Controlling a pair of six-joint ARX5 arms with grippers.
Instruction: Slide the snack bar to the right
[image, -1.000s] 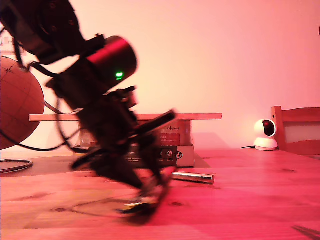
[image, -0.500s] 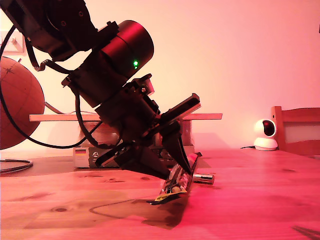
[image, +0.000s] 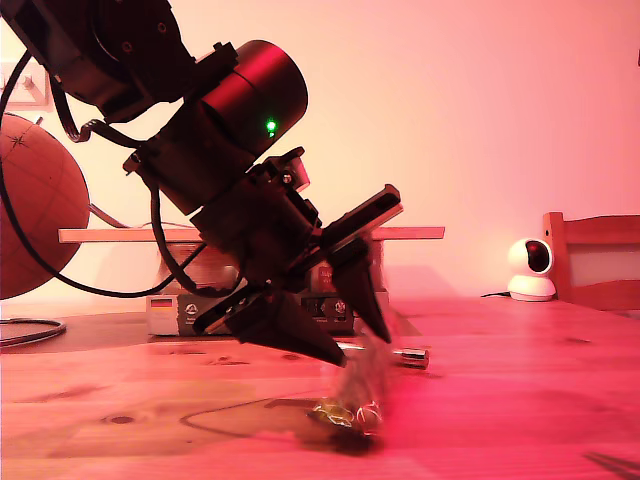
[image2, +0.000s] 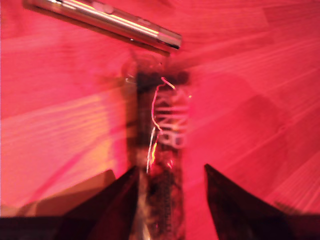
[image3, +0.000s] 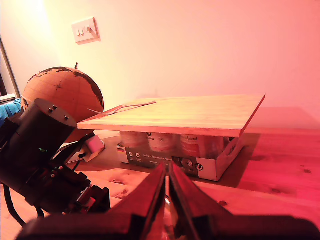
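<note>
so the bar (image: 352, 400) just slipped out of my first gripper (image: 345, 340), whose jaws are now spread, and is dropping blurred onto the table (image: 500, 400) by the cylinder (image: 400, 354); my second gripper (image3: 167, 187) sits pinched closed, empty.

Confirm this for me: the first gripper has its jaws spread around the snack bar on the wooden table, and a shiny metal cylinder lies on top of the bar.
One thing is wrong. The shiny metal cylinder does not lie on top of the snack bar; it rests on the wooden table just beyond the bar's far end, as the first wrist view shows. The rest holds: my first gripper has its jaws spread, with the blurred bar between them.
</note>
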